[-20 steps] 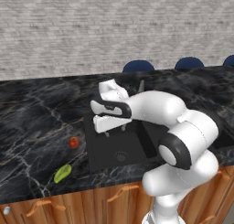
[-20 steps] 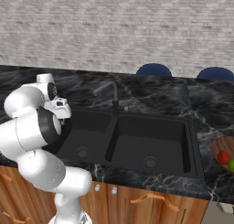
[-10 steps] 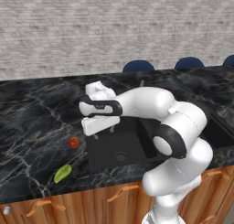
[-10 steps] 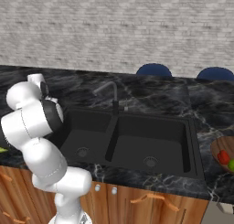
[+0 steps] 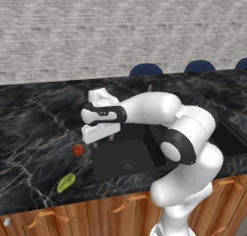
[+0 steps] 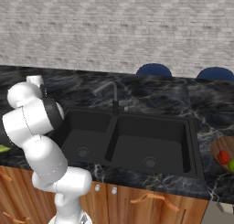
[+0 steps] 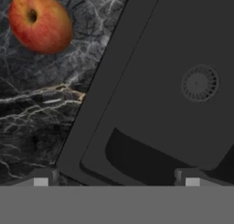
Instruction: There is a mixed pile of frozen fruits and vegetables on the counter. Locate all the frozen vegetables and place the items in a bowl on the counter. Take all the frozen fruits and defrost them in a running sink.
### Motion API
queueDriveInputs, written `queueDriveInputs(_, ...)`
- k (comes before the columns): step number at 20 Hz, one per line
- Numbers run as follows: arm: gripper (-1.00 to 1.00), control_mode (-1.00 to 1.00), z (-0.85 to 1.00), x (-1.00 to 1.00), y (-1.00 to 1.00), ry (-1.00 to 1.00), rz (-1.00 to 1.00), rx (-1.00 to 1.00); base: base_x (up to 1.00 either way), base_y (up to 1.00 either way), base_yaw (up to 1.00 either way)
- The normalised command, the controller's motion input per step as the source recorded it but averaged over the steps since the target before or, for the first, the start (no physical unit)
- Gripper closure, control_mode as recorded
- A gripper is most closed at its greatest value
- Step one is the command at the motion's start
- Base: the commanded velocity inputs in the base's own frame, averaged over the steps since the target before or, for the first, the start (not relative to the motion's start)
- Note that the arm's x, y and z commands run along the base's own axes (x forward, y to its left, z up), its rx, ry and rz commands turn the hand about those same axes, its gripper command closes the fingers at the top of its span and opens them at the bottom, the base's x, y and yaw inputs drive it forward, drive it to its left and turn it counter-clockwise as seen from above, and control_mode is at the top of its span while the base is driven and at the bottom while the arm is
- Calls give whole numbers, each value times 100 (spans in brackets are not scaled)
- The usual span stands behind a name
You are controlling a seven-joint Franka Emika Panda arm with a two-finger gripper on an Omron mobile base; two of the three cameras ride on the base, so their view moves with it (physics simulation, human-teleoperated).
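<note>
My gripper hangs open and empty over the left rim of the black sink, just right of the red-orange ball on the black counter. The yellow-green oblong lies nearer the counter's front edge. In the hand view the red-orange ball sits at the upper left on the marble, apart from the fingertips, with the sink basin and its drain to the right. At the far right a wooden bowl holds the red chunk and the green ball.
The slim dark faucet stands behind the double sink. Blue chair backs show beyond the counter, under a brick wall. Wooden cabinet fronts run below the counter edge.
The arm has swung left, carrying the open hand from over the sink's middle to its left rim, closer to the red-orange ball. The fruits have not moved.
</note>
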Motion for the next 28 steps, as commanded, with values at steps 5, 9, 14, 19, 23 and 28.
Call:
queueDriveInputs(5,-100,-100,0,7,12,1,0,5,0,0,0)
queueDriveInputs(9,-100,-100,4,12,23,3,-1,3,0,0,0)
queueDriveInputs(14,-100,-100,-2,7,36,4,0,1,0,0,0)
queueDriveInputs(19,-100,-100,-6,2,41,4,0,0,0,0,0)
queueDriveInputs(23,-100,-100,-3,10,34,1,0,-2,0,0,0)
queueDriveInputs(28,-100,-100,-5,18,21,-1,0,-4,0,0,0)
